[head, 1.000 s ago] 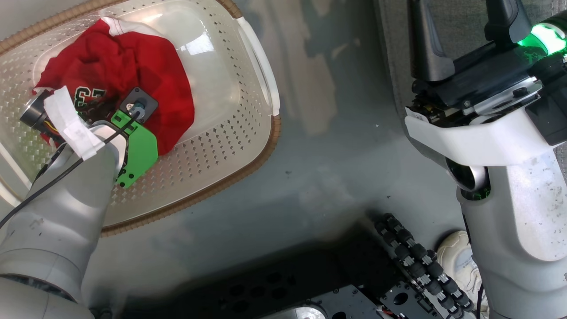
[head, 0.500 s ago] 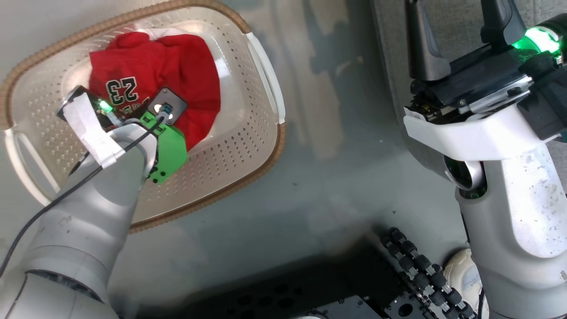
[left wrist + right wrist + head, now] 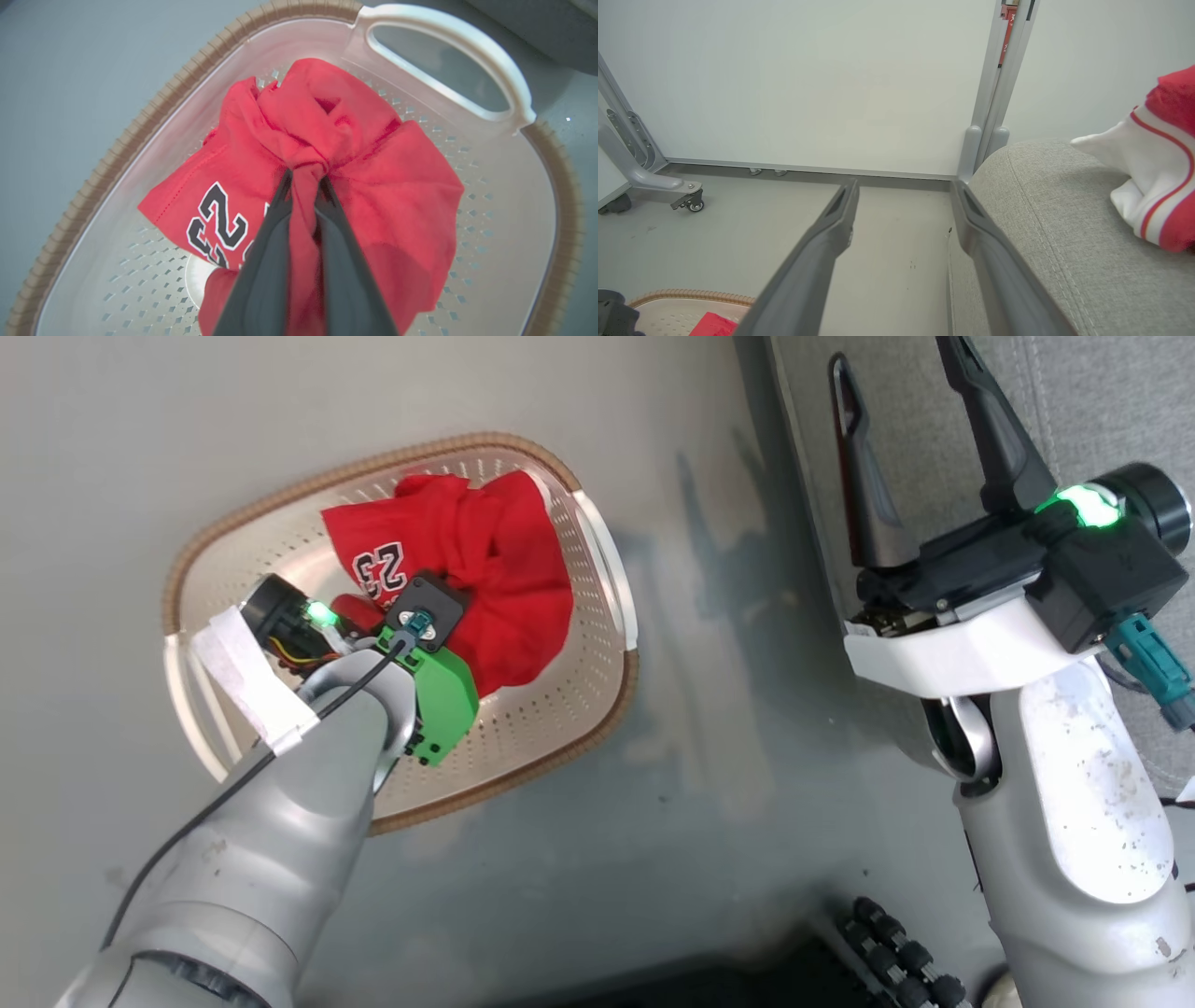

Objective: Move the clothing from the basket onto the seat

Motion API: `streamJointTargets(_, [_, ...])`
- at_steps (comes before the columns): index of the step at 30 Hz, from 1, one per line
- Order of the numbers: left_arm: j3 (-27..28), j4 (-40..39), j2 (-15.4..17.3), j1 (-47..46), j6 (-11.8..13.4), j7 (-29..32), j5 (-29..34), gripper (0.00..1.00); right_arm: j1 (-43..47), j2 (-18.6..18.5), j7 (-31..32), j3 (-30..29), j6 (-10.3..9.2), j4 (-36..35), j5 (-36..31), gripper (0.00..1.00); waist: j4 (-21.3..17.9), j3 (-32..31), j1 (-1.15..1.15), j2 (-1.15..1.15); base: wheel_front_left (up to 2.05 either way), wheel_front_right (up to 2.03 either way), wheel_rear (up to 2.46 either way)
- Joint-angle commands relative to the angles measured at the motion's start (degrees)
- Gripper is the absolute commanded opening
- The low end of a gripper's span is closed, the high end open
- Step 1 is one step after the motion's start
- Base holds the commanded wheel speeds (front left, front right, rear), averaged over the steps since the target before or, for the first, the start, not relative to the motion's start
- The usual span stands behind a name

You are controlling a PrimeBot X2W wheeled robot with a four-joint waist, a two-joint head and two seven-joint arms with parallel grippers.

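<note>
We list one grey, glossy floor, the base for all items. On it we record: one oval cream basket with a brown rim, standing near the seat; one grey fabric seat, to the basket's right in the head view; one grey metal leg on a caster, close to the wall. Inside the basket we count one bunched red garment bearing the number 23. On the seat we note one red-and-white garment, lying near the rounded edge.
</note>
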Motion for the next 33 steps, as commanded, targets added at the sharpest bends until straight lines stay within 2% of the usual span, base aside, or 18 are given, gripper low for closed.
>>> streamJointTargets(1, [0.6, -2.1, -0.4, 1.6, -0.1, -0.3, -1.4, 0.00, 1.5, -0.2, 0.0, -0.4, -0.06, 0.6, -0.5, 1.00, 3.6, -6.3, 0.00, 0.00, 0.00, 0.00, 0.00])
streamJointTargets(7, [3.5, -10.2, -0.6, 6.7, 0.3, -0.3, -4.2, 0.00, 4.8, -0.8, 0.0, -1.4, -0.06, 2.7, -0.6, 1.00, 6.0, -12.3, 0.00, 0.00, 0.00, 0.00, 0.00])
streamJointTargets(18, [8.4, -22.6, -0.7, 14.9, 0.5, -0.3, -5.5, 0.00, 11.5, -1.1, 0.0, -2.9, -0.06, 5.9, 0.0, 1.00, 9.2, -23.3, 0.00, 0.00, 0.00, 0.00, 0.00])
streamJointTargets(33, [16.5, -41.4, -1.0, 21.0, 0.6, -0.3, -4.4, 0.00, 18.2, -0.6, 0.0, -3.6, -0.06, 7.0, 0.7, 1.00, 10.4, -33.1, 0.00, 0.00, 0.00, 0.00, 0.00])
